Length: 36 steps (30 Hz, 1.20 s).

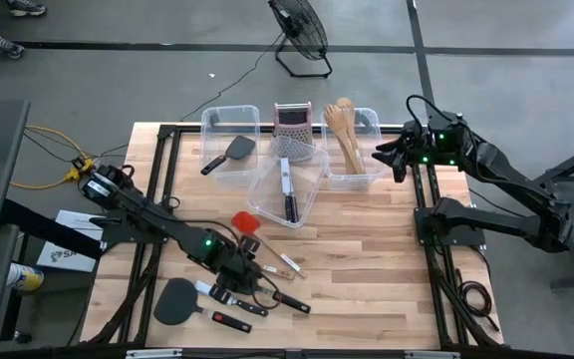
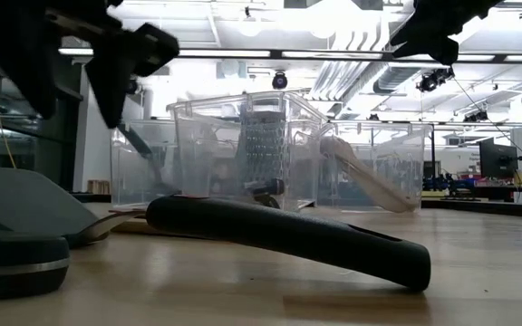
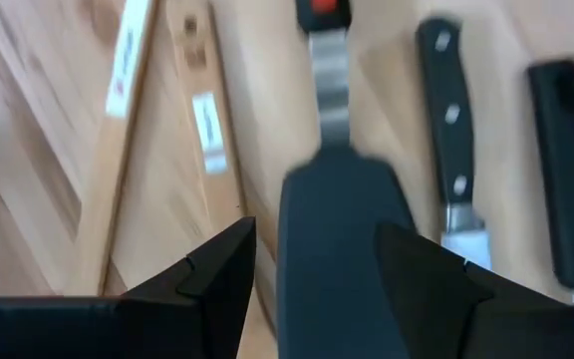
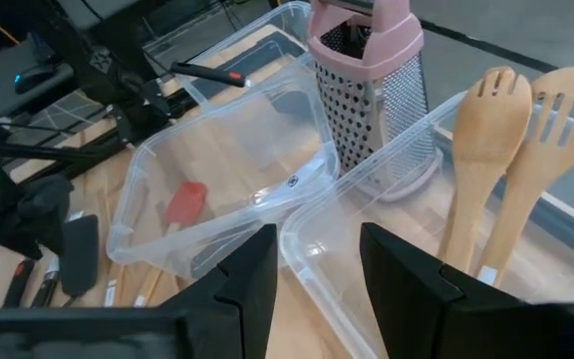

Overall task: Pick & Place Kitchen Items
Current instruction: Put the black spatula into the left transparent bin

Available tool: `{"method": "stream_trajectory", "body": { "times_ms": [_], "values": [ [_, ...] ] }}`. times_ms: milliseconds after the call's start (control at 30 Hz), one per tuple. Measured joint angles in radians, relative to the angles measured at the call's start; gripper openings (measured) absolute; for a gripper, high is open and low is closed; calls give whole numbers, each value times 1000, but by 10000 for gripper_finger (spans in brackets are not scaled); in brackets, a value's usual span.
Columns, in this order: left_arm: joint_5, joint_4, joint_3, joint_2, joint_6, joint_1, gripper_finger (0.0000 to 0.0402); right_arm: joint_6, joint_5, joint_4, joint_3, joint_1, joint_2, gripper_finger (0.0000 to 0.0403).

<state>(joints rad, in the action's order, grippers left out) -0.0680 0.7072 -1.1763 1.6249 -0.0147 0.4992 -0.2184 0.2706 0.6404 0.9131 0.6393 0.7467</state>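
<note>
While labels stay unreadable | left gripper (image 3: 312, 274) straddles black spatula (image 3: 337, 249), fingers apart | right gripper (image 4: 317, 264) parted, empty

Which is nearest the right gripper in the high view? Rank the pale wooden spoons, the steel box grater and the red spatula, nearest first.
From the right gripper, at the table's far right edge:
1. Pale wooden spoons, in the clear bin just beside it.
2. Steel box grater, upright between the bins, further left.
3. Red spatula, lying on the bare wood by the left gripper.

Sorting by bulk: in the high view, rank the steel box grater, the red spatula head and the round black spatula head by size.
1. Round black spatula head
2. Steel box grater, close to it in spread; the order is unsure
3. Red spatula head, clearly the smallest
</note>
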Motion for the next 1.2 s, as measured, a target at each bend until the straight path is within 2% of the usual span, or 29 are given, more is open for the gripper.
{"method": "stream_trajectory", "body": {
  "times_ms": [233,633,933,1200],
  "values": [
    [0,-109,-2,13,-76,-1,198,-44,24,38,0,-27,0,137],
    [18,-320,-2,119,-90,0,198,-175,9,121,0,-244,0,137],
    [14,-394,-2,190,-89,22,198,-288,-156,151,0,-447,-5,137],
    [-18,-385,0,234,-64,31,198,-365,-291,169,0,-614,-5,137]
  ]
}}
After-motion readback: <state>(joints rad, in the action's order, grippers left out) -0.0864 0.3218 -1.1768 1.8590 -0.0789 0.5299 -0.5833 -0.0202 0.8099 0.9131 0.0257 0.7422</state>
